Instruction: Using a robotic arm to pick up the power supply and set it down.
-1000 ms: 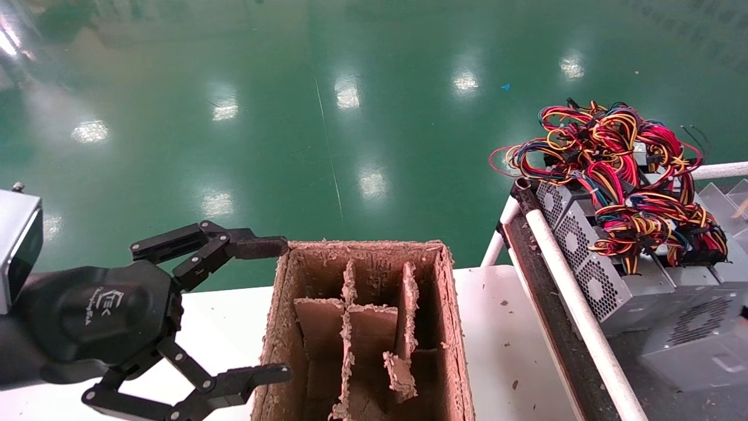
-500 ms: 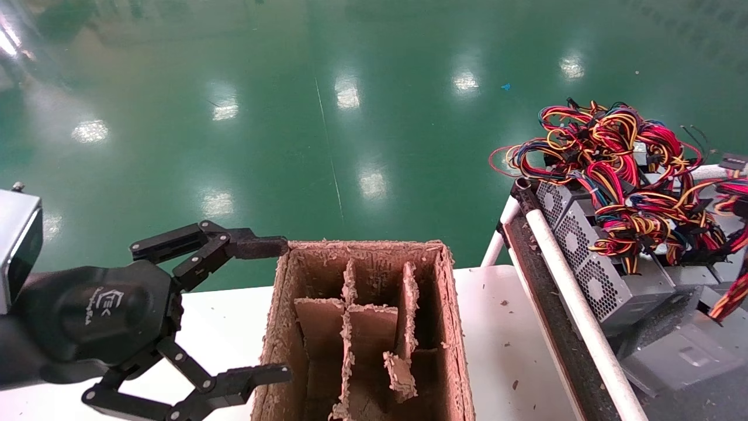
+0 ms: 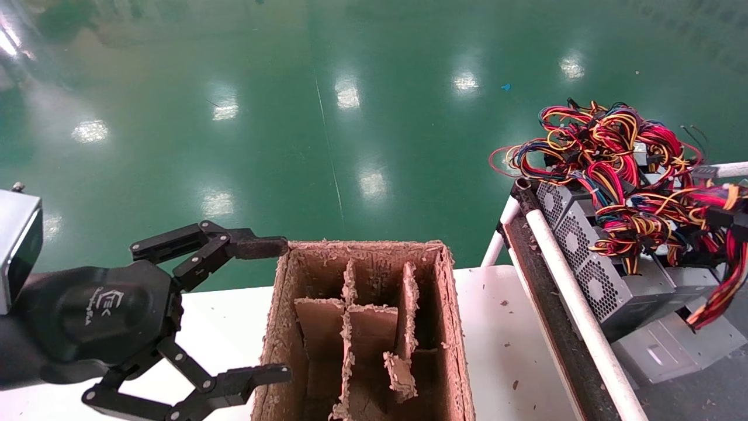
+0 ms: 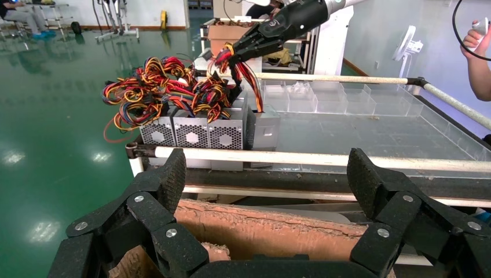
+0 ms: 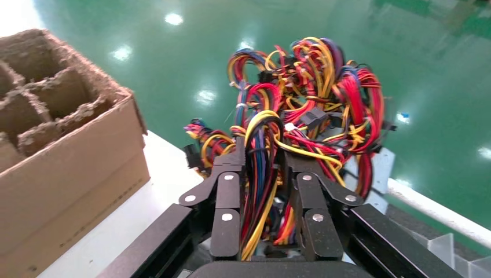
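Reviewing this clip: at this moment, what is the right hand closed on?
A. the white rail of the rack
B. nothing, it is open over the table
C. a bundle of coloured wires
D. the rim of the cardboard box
C: in the right wrist view the right hand has its fingers pinched on the wire bundle, red, yellow and blue strands running between them.

The right gripper has its jaws clamped on the power supply's wire bundle; cardboard box at left.
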Available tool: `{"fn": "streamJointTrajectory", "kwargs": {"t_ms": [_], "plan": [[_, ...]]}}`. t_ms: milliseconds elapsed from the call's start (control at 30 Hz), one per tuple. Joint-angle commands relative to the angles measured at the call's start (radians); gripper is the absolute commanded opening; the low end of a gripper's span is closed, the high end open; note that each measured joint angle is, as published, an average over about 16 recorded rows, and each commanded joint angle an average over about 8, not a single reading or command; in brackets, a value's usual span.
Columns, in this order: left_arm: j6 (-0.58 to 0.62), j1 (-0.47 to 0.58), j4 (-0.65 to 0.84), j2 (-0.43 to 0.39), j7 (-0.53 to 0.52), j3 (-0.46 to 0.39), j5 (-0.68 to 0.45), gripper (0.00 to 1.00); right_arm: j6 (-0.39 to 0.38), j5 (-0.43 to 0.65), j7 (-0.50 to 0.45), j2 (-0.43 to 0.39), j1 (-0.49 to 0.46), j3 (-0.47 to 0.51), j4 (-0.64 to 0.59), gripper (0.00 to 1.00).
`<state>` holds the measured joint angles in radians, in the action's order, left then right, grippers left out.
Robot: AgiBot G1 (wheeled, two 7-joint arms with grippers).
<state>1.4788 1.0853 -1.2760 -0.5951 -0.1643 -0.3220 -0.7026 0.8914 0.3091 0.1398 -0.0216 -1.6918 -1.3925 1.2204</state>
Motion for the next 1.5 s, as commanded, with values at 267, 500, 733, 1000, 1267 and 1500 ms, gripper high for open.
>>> {"fn": "streamJointTrajectory", "kwargs": {"t_ms": [267, 500, 733, 1000, 1267, 1500], "plan": [[0.0, 0.0, 0.0, 0.0, 0.0, 0.0, 0.0, 1.0, 0.007, 0.005, -0.021, -0.028, -0.008, 0.009, 0.023, 1.0], [0.0, 0.0, 0.0, 0.0, 0.0, 0.0, 0.0, 1.0, 0.041, -0.062, 0.007, -0.032, -0.025, 0.021, 0.013, 1.0], [0.0, 0.0, 0.001, 0.0, 0.0, 0.0, 0.001, 1.0, 0.087, -0.056, 0.01, 0.013, 0.011, 0.088, 0.011, 1.0], [0.0, 0.0, 0.001, 0.0, 0.001, -0.001, 0.001, 1.0, 0.161, 0.012, -0.038, 0.101, 0.098, 0.234, 0.019, 1.0], [0.0, 0.0, 0.001, 0.0, 0.001, -0.001, 0.001, 1.0, 0.235, 0.08, -0.086, 0.19, 0.184, 0.38, 0.026, 1.0], [0.0, 0.0, 0.001, 0.0, 0.001, -0.001, 0.001, 1.0, 0.298, 0.139, -0.128, 0.266, 0.259, 0.507, 0.033, 1.0]]}}
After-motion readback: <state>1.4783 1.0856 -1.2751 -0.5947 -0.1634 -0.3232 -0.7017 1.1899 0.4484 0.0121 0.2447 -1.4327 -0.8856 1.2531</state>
